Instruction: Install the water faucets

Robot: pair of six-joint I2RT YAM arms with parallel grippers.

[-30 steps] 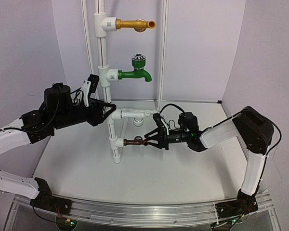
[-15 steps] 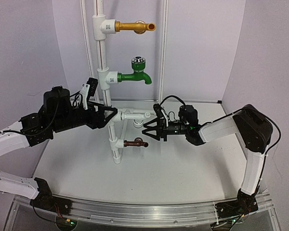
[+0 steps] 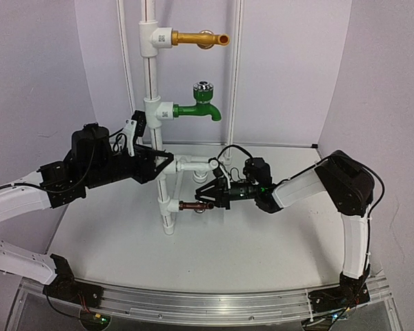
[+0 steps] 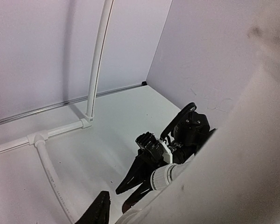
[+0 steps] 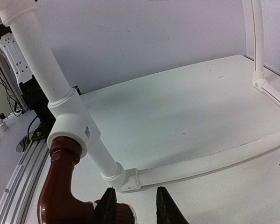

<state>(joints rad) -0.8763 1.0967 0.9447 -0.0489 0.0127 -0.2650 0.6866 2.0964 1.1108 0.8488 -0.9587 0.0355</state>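
The small dark brown metal tap (image 3: 191,205) sits low on the tall white plastic pipe stand (image 3: 152,76). Its inner end is seated in a white tee fitting (image 3: 167,204) near the foot of the upright, and its body sticks out level to the right, just above the white table (image 3: 228,262). The right gripper (image 3: 204,198) reaches in from the right at the same height, with the tap's outer end between its black fingers. In the right wrist view the jaws stand narrow. One fingertip overlaps the brown body, while a thin strip of table shows between the tap and the other fingertip — whether they actually pinch it I cannot tell.

The left gripper (image 3: 164,163) is higher on the stand, at the joint where a short white side branch (image 3: 196,165) leaves the upright. Its fingers lie on either side of the pipe. Its own camera sees mostly a blurred white pipe very close and one dark fingertip (image 4: 101,212) — whether the jaws clamp the pipe is not shown.

Further up the same upright, a green faucet with a silver knob (image 3: 195,108) and, at the top, a long gold faucet (image 3: 196,38) both point right.
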